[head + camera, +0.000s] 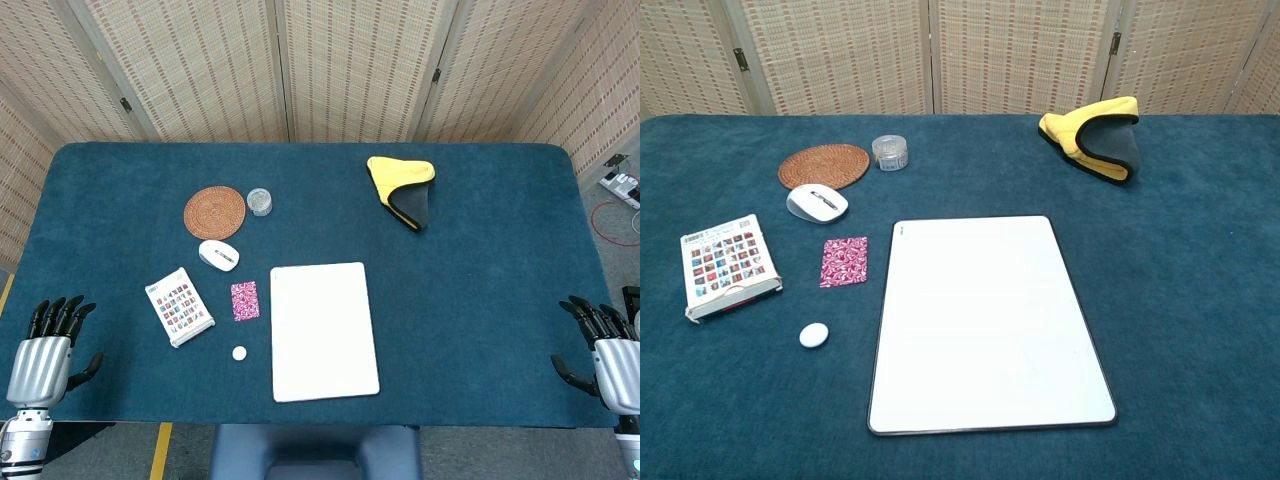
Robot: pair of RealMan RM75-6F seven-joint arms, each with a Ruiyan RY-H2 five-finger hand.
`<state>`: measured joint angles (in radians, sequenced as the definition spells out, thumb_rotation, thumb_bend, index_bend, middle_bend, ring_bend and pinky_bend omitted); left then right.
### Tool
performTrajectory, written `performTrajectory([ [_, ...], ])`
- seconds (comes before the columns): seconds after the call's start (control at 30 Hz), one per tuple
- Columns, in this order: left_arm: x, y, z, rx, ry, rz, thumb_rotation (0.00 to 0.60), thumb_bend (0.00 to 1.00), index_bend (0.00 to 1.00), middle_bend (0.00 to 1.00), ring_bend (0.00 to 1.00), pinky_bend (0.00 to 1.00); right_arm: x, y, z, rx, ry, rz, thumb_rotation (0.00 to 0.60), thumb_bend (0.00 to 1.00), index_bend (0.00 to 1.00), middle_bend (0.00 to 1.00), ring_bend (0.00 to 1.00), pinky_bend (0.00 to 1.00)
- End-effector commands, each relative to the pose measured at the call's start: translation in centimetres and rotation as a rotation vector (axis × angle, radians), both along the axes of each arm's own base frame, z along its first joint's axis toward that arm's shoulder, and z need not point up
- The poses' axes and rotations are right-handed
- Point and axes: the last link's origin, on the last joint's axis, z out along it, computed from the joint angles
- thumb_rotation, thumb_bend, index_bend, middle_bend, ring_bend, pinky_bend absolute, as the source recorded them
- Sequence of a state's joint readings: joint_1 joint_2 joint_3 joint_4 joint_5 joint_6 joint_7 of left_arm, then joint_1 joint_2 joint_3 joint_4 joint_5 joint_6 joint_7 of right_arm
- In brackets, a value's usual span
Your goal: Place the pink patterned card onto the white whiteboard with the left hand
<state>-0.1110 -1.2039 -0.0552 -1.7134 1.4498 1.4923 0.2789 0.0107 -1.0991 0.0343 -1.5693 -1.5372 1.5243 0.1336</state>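
The pink patterned card (245,300) (844,262) lies flat on the blue table, just left of the white whiteboard (323,331) (983,320), apart from it. My left hand (45,352) hovers at the near left corner of the table, fingers spread, holding nothing, well left of the card. At the near right edge my right hand (604,348) also has its fingers apart and is empty. Neither hand shows in the chest view.
A boxed colour-swatch pack (180,307) (727,266) lies left of the card, a small white disc (239,353) (814,335) below it. A white mouse (218,255), woven coaster (214,211), small clear jar (259,201) and yellow-grey cloth (405,186) sit farther back.
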Motion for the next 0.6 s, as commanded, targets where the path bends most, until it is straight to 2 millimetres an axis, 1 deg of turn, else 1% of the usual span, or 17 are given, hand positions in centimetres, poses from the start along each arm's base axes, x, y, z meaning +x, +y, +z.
performTrajectory([
  [0.03,-0.07,0.00,-0.03,-0.001,0.001,0.003,0.600,0.36,0.20,0.13,0.10,0.00,0.03,-0.10,-0.01,0.001,0.001,0.000,0.600,0.31,0.16,0.17,0.20,0.10],
  [0.3,-0.13,-0.02,-0.17,-0.005,0.004,0.007,0.600,0.36,0.20,0.13,0.10,0.00,0.10,-0.31,-0.06,0.005,0.004,0.001,0.600,0.31,0.16,0.17,0.20,0.10],
  [0.6,0.25,0.61,-0.17,-0.008,0.010,-0.011,0.600,0.36,0.20,0.13,0.10,0.00,-0.04,-0.11,0.10,-0.004,0.005,-0.007,0.600,0.31,0.16,0.17,0.20,0.10],
])
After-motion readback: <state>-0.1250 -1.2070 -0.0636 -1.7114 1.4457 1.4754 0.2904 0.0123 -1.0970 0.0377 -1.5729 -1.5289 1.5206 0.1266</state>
